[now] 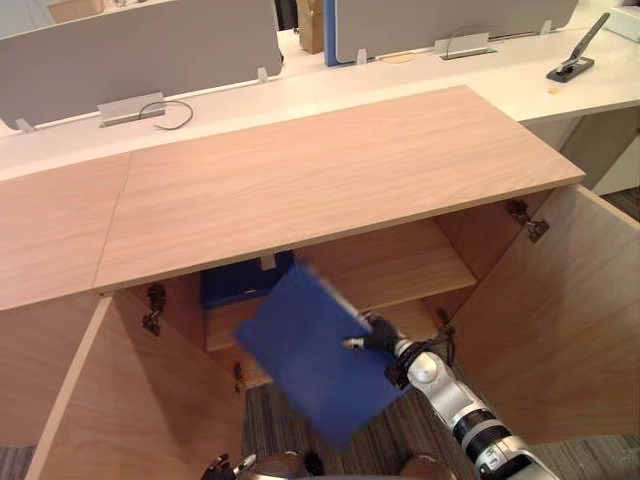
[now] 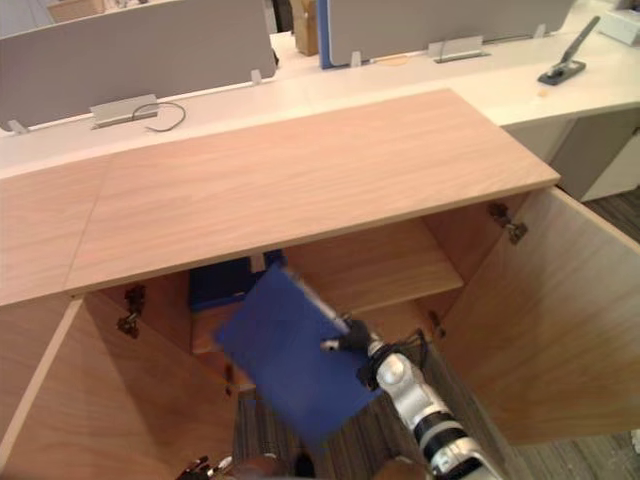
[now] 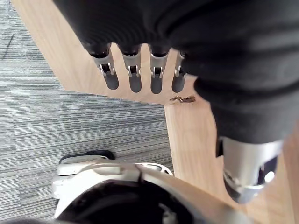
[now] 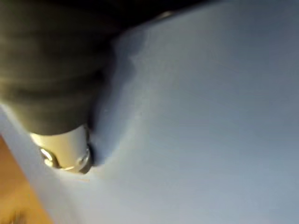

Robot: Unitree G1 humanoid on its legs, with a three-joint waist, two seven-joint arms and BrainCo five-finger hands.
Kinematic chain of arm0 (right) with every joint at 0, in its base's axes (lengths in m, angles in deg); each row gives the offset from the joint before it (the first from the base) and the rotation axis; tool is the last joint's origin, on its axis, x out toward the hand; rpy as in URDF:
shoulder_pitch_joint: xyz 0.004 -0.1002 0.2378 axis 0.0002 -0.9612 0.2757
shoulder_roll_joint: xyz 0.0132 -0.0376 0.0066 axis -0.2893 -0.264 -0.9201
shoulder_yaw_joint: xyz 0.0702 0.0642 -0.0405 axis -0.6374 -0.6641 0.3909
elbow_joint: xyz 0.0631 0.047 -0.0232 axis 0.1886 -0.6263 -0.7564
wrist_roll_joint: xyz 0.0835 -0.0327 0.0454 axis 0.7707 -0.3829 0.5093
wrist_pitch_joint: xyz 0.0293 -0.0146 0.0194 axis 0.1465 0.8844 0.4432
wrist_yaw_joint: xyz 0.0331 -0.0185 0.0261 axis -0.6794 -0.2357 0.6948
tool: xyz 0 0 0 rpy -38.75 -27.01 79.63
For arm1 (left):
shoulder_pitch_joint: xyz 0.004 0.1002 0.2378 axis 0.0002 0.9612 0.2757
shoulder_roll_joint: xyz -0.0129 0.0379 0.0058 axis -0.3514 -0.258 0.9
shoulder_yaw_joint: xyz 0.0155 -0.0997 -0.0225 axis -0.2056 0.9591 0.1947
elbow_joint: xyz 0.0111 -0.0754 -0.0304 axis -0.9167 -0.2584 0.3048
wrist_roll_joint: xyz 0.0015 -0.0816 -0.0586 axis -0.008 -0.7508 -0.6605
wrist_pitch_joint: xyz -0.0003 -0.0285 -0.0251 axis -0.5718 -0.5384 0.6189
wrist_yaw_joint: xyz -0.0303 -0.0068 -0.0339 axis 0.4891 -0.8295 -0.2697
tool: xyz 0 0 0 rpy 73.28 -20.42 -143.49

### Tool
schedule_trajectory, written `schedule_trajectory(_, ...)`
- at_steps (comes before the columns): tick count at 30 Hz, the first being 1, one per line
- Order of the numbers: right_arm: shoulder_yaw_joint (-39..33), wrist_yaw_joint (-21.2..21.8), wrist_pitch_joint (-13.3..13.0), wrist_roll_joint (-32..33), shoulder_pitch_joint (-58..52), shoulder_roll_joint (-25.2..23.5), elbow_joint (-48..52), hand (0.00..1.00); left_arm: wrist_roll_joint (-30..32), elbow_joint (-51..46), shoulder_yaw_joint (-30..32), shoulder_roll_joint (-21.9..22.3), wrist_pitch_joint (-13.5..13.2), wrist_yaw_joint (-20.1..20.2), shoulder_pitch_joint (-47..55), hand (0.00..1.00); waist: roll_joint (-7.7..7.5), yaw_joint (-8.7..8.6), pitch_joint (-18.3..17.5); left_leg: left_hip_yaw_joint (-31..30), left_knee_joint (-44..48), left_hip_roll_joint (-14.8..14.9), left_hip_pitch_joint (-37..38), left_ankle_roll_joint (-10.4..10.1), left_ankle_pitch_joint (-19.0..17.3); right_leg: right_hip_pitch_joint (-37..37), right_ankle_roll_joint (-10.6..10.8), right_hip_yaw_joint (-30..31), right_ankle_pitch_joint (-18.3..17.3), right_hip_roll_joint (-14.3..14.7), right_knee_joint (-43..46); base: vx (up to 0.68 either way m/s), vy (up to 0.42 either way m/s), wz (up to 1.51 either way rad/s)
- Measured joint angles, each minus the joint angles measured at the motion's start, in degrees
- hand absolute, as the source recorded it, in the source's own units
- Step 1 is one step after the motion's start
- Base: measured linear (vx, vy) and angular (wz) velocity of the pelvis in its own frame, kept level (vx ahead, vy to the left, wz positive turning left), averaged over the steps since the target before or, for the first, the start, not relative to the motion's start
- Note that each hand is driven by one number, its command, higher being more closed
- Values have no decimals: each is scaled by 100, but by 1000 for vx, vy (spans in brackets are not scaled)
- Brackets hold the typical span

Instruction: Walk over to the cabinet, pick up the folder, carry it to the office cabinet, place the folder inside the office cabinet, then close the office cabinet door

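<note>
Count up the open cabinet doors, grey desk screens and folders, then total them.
Open cabinet doors: 2
Grey desk screens: 2
Blue folder, pinched in the right hand: 1
Total: 5
A dark blue item inside the cabinet is not counted; I cannot tell its kind.

White desk (image 1: 520, 80) along 12 o'clock, bearing grey divider screens (image 1: 140, 50) (two panels visible); grey striped carpet (image 1: 268, 425) at 6 o'clock.

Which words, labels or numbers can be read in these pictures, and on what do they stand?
None can be read. The folder, held by the right hand, shows a plain blue face, and the cabinet shows no label.
</note>
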Motion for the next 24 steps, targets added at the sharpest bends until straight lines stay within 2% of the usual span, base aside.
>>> schedule_trajectory(1,-96,-58,33,227,0,-36,-5,100,17,-8,26,-8,4,0,0,0,-43,11,24,-7,79,-22,-13,-42,-54,7,1,-17,119,-10,-109,116,-244,18)
schedule_trajectory(2,-270,-136,67,592,2,-115,-1,100,48,-13,65,-33,12,-2,-3,0,-111,15,43,-42,317,-68,-135,-124,-194,3,-23,-39,394,-17,-306,107,-231,34)
schedule_trajectory(3,-440,-194,72,974,3,-89,16,100,62,0,61,31,33,-12,-74,0,47,-63,100,-218,786,95,-432,-214,-393,-2,-24,-202,527,25,-246,93,-229,40)
schedule_trajectory(4,-517,-214,75,1118,7,-68,28,100,70,-23,65,81,33,-15,-83,0,130,-82,102,-278,975,172,-582,-237,-458,-60,-62,-275,477,65,-208,57,-156,48)
schedule_trajectory(5,-721,-285,75,1524,30,-48,66,100,67,-25,80,153,30,-17,-121,0,266,-84,117,-347,1266,261,-898,-272,-519,-297,-130,-328,376,65,11,37,-149,28)
schedule_trajectory(7,-978,-412,75,2230,172,-38,91,100,64,-31,215,247,17,-27,-206,0,353,-99,264,-412,1597,316,-1289,-317,-548,-650,-243,-382,287,-40,445,6,-114,25)
schedule_trajectory(9,-1148,-588,52,3358,448,53,88,100,76,-28,258,261,22,-99,-330,0,369,-138,501,-479,1994,304,-1663,-307,-648,-949,-282,-468,102,-266,911,-64,-60,34)
schedule_trajectory(11,-1148,-643,4,3932,677,95,81,100,73,-27,326,278,36,-200,-363,0,395,-145,585,-516,2305,278,-1946,-258,-841,-1183,-267,-466,-116,-421,1220,-123,1,29)
schedule_trajectory(12,-1152,-655,-12,4339,932,91,73,100,42,-27,482,339,67,-298,-415,0,391,-162,752,-563,2640,257,-2218,-216,-949,-1383,-273,-464,-197,-564,1485,-168,34,29)
schedule_trajectory(14,-1154,-656,-10,4685,1124,39,70,100,-39,-35,622,395,88,-356,-425,0,396,-162,826,-591,2863,217,-2498,-208,-1009,-1599,-266,-465,-233,-698,1676,-135,42,25)
schedule_trajectory(16,-1206,-688,-10,5169,1359,-127,100,100,-132,-126,856,495,124,-410,-417,0,391,-155,933,-585,3068,166,-2757,-159,-1040,-1824,-260,-445,-254,-854,1879,-112,41,21)
schedule_trajectory(19,-1506,-837,-72,6352,1903,-556,398,100,-396,-539,1124,637,171,-486,-410,0,378,-125,1035,-522,3390,100,-3247,-114,-1068,-2321,-281,-339,-277,-1095,2224,-113,15,20)
schedule_trajectory(20,-1721,-905,-169,6789,2151,-679,662,100,-512,-751,1193,684,165,-517,-421,0,375,-91,1102,-547,3509,49,-3410,-107,-1068,-2454,-290,-322,-289,-1192,2339,-95,-1,29)
schedule_trajectory(21,-1985,-940,-390,7343,2409,-757,984,100,-661,-922,1184,695,164,-575,-435,0,372,-68,1126,-578,3679,17,-3628,-94,-1065,-2616,-287,-307,-328,-1286,2500,-89,-2,37)
schedule_trajectory(22,-2170,-1025,-468,7572,2534,-799,1143,100,-700,-990,1182,715,164,-592,-443,0,370,-63,1128,-599,3769,4,-3755,-78,-1067,-2702,-291,-312,-350,-1334,2581,-86,-1,47)
schedule_trajectory(24,-2781,-1191,-1063,8267,2854,-728,1361,100,-700,-1024,1184,722,181,-691,-541,0,349,-28,1149,-735,4059,-129,-4237,-54,-1111,-3035,-247,-318,-433,-1541,2863,-91,11,50)
